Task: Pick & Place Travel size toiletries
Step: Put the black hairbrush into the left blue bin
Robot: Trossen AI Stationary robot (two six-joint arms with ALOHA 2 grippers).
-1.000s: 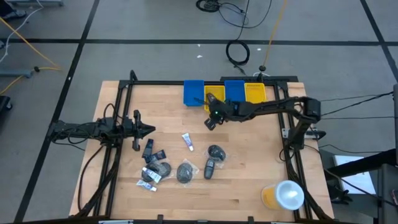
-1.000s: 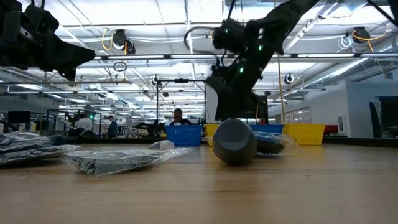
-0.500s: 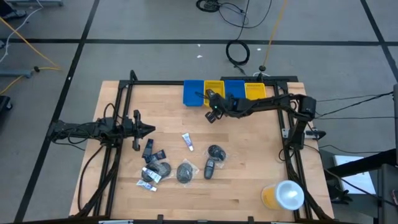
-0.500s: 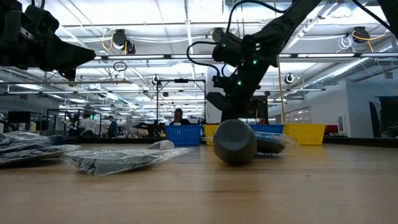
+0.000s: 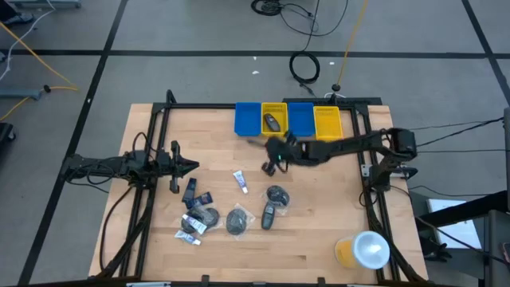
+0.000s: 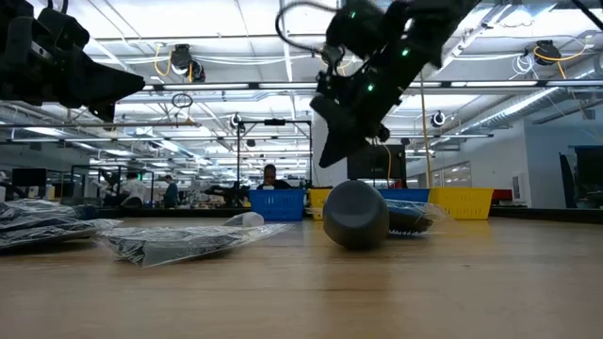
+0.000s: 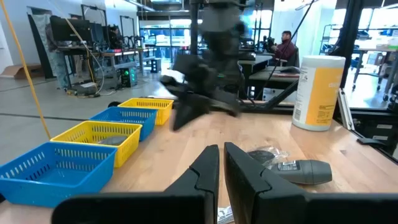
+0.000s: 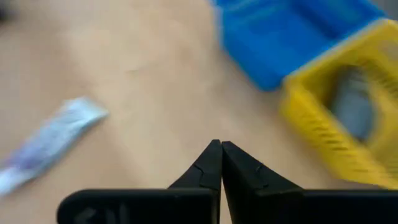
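Right gripper (image 5: 272,166) is over bare tabletop just in front of the yellow bin (image 5: 275,109), fingers pressed together with nothing between them. The right wrist view confirms tips touching and no load. One dark bottle (image 5: 272,122) already lies in that yellow bin.

Left gripper (image 5: 191,166) is parked off to the left arm's side of the white tube (image 5: 241,182). Its fingers are nearly together and hold nothing.

Remaining toiletries are all on the table (image 5: 319,231), in front of the yellow bin:
- white tube: nearest the right gripper, lying flat and alone.
- clear-wrapped dark round piece (image 5: 276,194): beyond the tube from the bin.
- dark capped bottle (image 5: 268,215): on its side, just beside that wrapped piece.
- second wrapped round piece (image 5: 237,219) and a cluster of small dark tubes and a sachet (image 5: 195,214): further over on the left arm's side, some touching.

Handling, my read:
- All of it looks light.
- White tube is soft. Pinch across the body near the cap end, where it's stiffest; the flat crimped end will fold.
- Wrapped pieces: film is slick and crinkly, so close on the solid core, not the loose wrap.
- Dark bottle is rigid and round and can roll. Grip across the diameter mid-body.
- Cluster items sit tight, so there's a risk of dragging a neighbour. Take the outer ones first.
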